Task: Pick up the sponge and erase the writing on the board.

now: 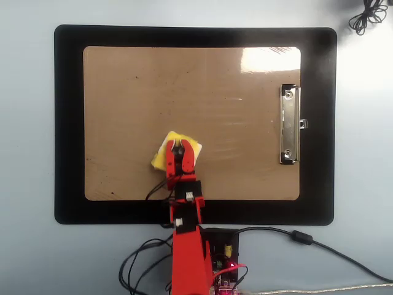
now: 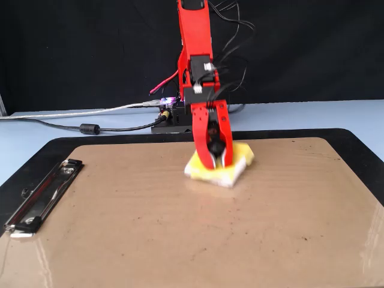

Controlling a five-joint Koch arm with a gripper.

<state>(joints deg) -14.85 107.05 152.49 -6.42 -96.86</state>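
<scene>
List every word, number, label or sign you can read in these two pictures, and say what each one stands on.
None can be read. The board shows no written words in either view, only small dark specks; the sponge, the gripper, the clip and the black mat bear no legible marking.
</scene>
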